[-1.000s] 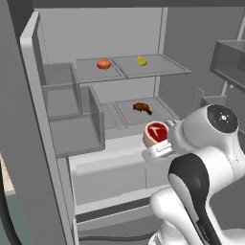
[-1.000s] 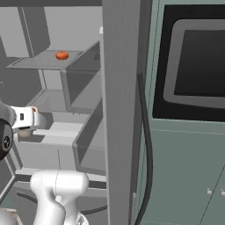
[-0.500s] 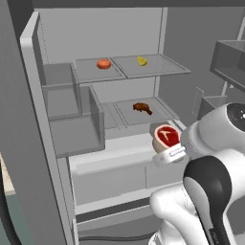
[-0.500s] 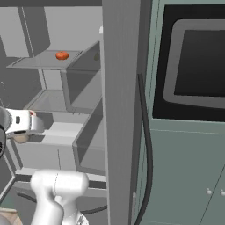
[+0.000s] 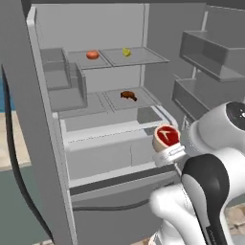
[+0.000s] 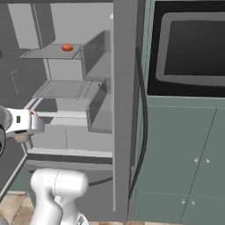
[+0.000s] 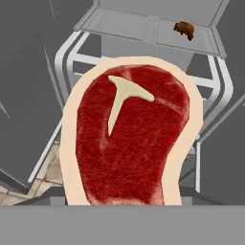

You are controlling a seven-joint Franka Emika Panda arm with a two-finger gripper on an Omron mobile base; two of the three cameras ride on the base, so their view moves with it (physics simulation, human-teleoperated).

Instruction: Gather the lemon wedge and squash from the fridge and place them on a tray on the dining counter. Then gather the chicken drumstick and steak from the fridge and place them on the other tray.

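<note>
The fridge [image 5: 43, 124] stands open. On its top shelf [image 5: 143, 58] lie a red-orange item [image 5: 93, 55] to the left, likely the squash, and the lemon wedge [image 5: 126, 51] to the right, well apart. One shelf down lies the drumstick [image 5: 128, 95]. The arm is folded low before the fridge, its gripper [image 5: 168, 147] outside the shelves, in front of the drawer [image 5: 115, 153]. The jaws stand fairly wide, clamped on the steak [image 7: 129, 139], which faces the hand camera, its T-shaped bone upward. To the right of the fridge are a wall oven [image 6: 193, 48] and cabinet doors [image 6: 184, 158].
</note>
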